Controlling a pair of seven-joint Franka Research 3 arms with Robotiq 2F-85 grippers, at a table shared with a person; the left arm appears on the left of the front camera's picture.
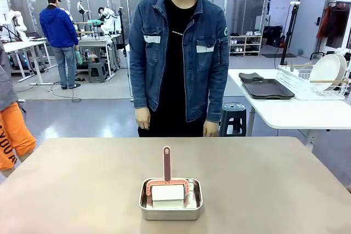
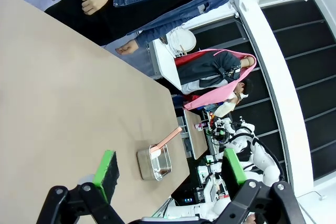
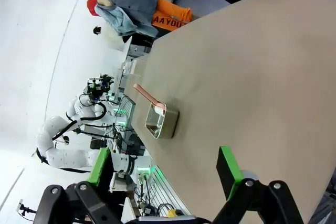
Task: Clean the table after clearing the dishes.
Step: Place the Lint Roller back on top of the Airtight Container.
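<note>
The left hand (image 2: 168,182) hangs above the bench (image 1: 82,179) with its green-padded fingers (image 2: 107,169) spread wide and nothing between them. In its wrist view the steel pan (image 2: 155,162) lies ahead, a pink handle sticking out of it.

At the middle of the bench, close to the robot's edge, the pan (image 1: 170,199) holds a white cleaning pad in a pink frame, and the handle of this wiper (image 1: 166,163) stands upright. The person (image 1: 178,53) waits at the far edge with arms hanging, not touching anything.

The right hand (image 3: 165,174) is likewise wide apart and empty, with the pan (image 3: 161,121) ahead of it.

The plates and trays sit on the white side table (image 1: 285,110) to the right, so clearing looks done. Wiping seems next: either hand should come down over the handle, centre it between the pads, and close high enough to stay clear of the pan's rim, then lift straight up.
</note>
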